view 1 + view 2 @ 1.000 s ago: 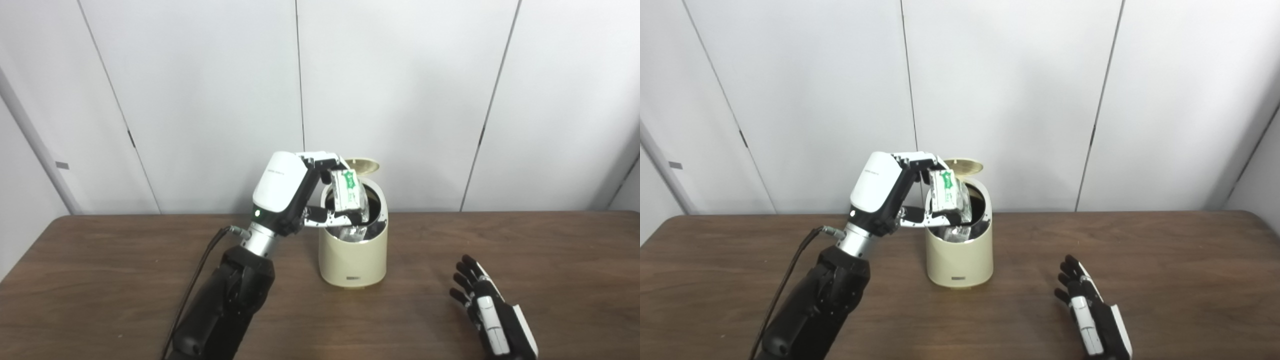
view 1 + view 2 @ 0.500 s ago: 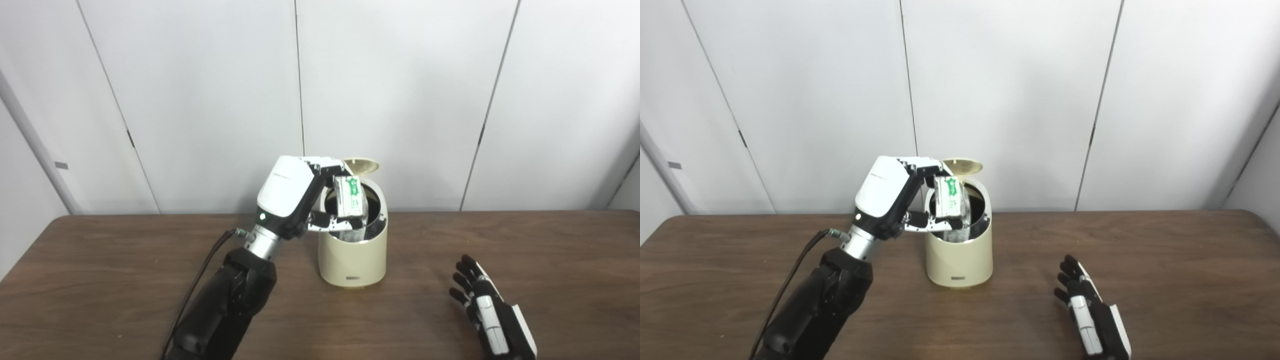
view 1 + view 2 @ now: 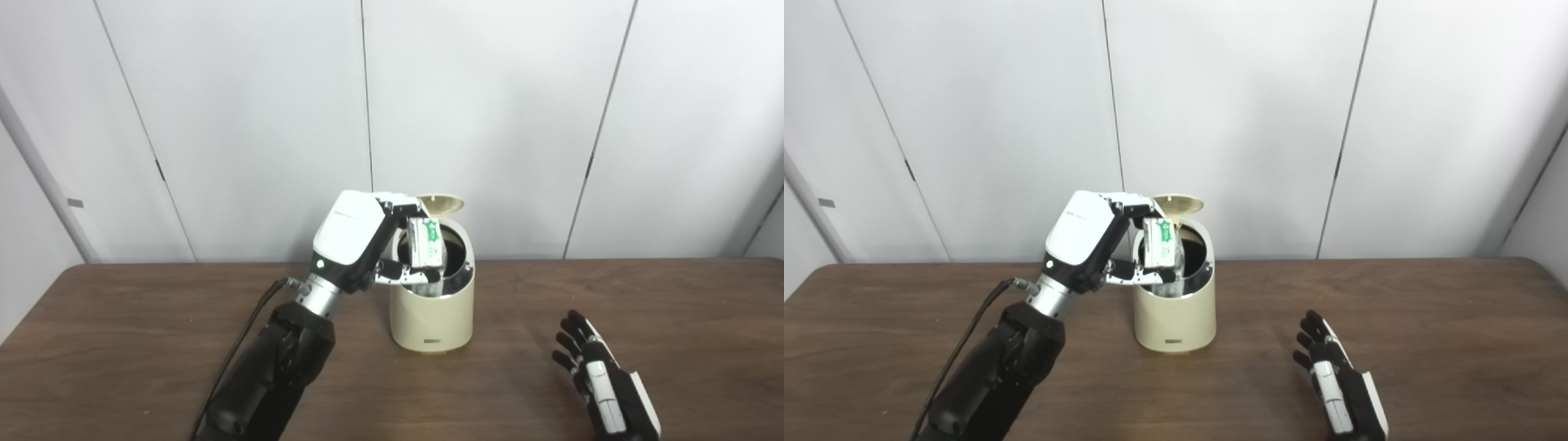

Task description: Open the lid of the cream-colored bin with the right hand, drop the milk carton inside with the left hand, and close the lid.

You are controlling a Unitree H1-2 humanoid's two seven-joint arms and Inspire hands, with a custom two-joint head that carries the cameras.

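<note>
The cream-colored bin (image 3: 432, 315) stands on the brown table (image 3: 122, 343) near the middle, its round lid (image 3: 440, 203) tipped up at the back. My left hand (image 3: 367, 242) is shut on the white and green milk carton (image 3: 425, 242) and holds it upright in the bin's open mouth, its lower end below the rim. It also shows in the right eye view (image 3: 1159, 243). My right hand (image 3: 603, 383) is held open above the table at the front right, fingers spread, well apart from the bin.
White wall panels (image 3: 490, 122) stand close behind the table. A black cable (image 3: 245, 331) runs along my left forearm. Bare tabletop lies between the bin and my right hand (image 3: 1341, 392).
My left hand has moved slightly lower and right, and the carton has sunk a little deeper into the bin's mouth. The right hand has stayed almost still.
</note>
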